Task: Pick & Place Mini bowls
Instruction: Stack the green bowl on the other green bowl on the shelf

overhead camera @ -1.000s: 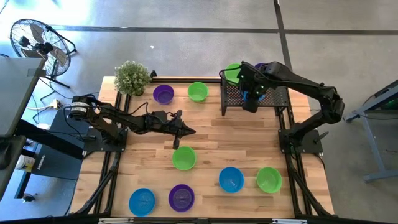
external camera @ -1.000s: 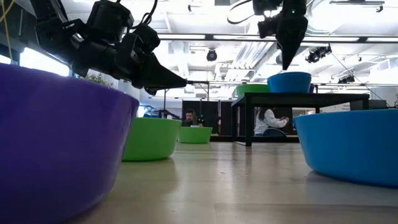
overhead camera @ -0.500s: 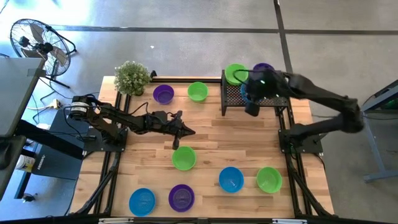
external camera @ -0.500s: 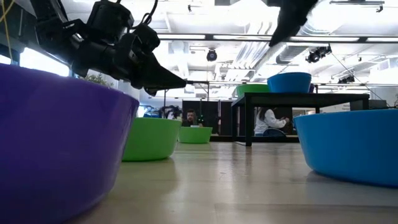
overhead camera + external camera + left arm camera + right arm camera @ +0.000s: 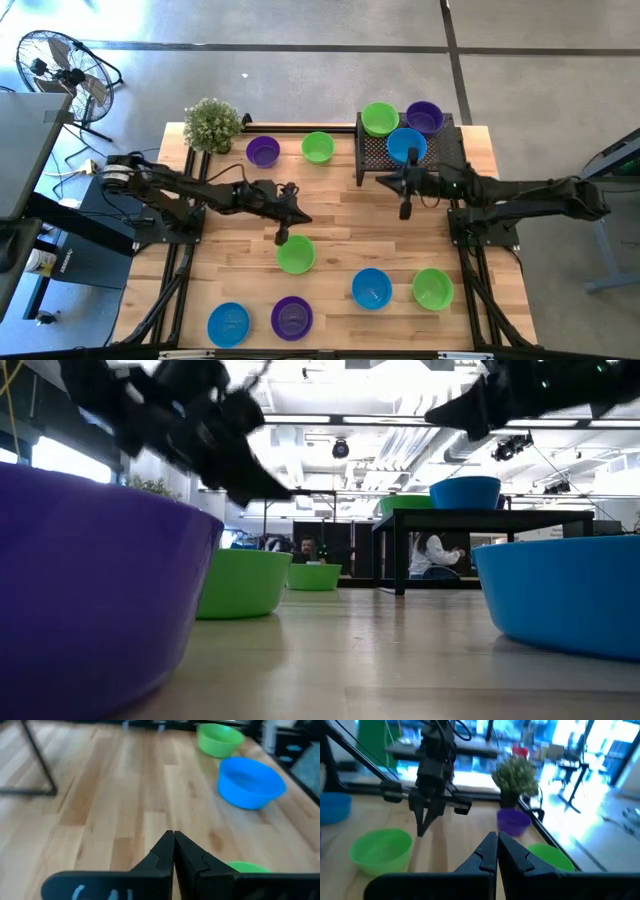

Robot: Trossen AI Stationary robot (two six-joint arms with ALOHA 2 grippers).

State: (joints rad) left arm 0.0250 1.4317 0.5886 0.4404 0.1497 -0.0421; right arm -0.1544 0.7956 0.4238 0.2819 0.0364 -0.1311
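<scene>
Three mini bowls sit on the black mesh rack [image 5: 445, 152]: green [image 5: 380, 118], purple [image 5: 424, 117] and blue [image 5: 407, 146]. Several more stand on the table, among them a green bowl [image 5: 296, 254] at the middle, a purple one [image 5: 263, 151] and a green one [image 5: 318, 147] at the far side. My left gripper [image 5: 306, 217] is shut and empty, hovering just beyond the middle green bowl and pointing toward the right edge. My right gripper [image 5: 380, 181] is shut and empty, level, in front of the rack's near left corner and pointing left.
A potted plant [image 5: 212, 125] stands at the far left corner. Along the near side sit a blue bowl [image 5: 371, 288], a green bowl [image 5: 433, 288], a blue bowl [image 5: 228, 323] and a purple bowl [image 5: 291, 317]. Bare wood lies between the two grippers. People show in the room behind [image 5: 305, 548].
My right gripper has swung off the rack, where it pointed down over the blue bowl, moving toward the near side and tipping up until it points level toward the left. The blue bowl stays on the rack. My left gripper has tipped down a little in place.
</scene>
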